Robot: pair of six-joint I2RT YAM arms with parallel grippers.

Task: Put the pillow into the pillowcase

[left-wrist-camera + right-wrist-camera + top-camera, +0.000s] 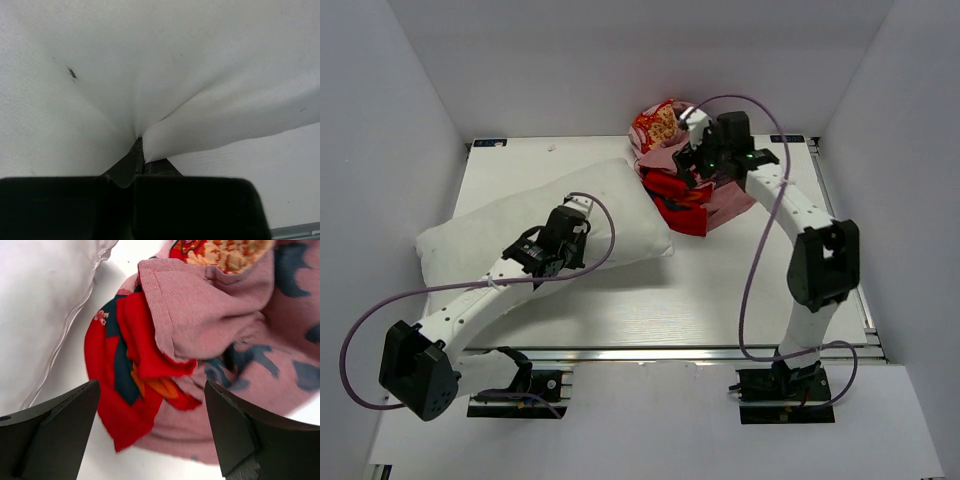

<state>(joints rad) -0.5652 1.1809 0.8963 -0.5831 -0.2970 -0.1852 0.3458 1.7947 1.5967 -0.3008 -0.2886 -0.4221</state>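
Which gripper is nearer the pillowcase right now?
Right. The right gripper is open directly over the pillowcase; the left gripper is shut on the pillow, further left.

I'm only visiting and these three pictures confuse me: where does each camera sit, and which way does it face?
Top external: fixed above and behind the arms, looking down on the table; both arms show whole.
Left wrist: on the left arm, looking along the left gripper, shut on the pillow.
Right wrist: on the right arm, looking down past the open right gripper at the pillowcase.
Shared: top and left wrist both show the pillow; top and right wrist, the pillowcase.
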